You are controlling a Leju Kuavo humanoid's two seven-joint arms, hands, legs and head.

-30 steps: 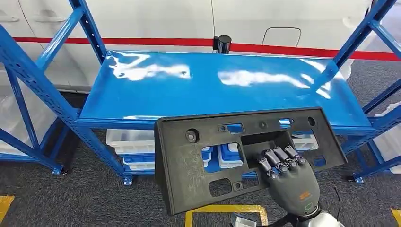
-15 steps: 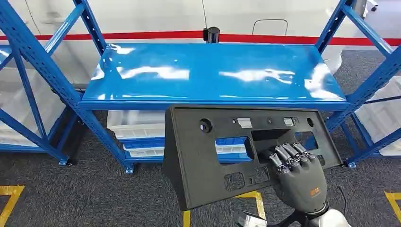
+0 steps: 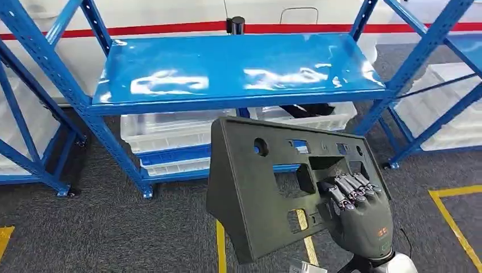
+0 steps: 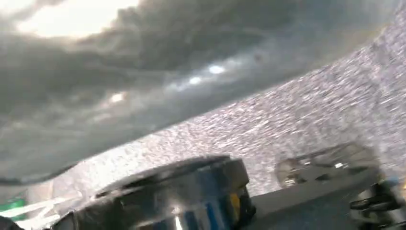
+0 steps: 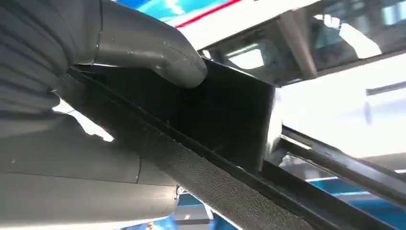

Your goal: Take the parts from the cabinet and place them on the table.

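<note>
A large black plastic panel (image 3: 256, 182) with several cut-outs hangs in front of me, tilted, clear of the blue shelf (image 3: 227, 68). My right hand (image 3: 358, 213) grips it from below at its right side, the fingers (image 3: 349, 190) hooked through a rectangular opening. In the right wrist view the thick grey thumb (image 5: 153, 43) presses on the panel's black edge (image 5: 225, 120). The left wrist view is a motion blur with a grey mass (image 4: 143, 72) over speckled floor; how the left hand lies is unclear.
The blue rack's top shelf lies bare and glossy. White bins (image 3: 170, 133) sit on the lower level, one holding dark parts (image 3: 310, 109). Blue uprights (image 3: 45, 74) flank both sides. Yellow floor lines (image 3: 455, 222) mark the grey carpet.
The whole picture has shifted, so the camera moved; the rack now sits higher and farther off. The panel has turned more edge-on and tilted, still in my right hand's grip.
</note>
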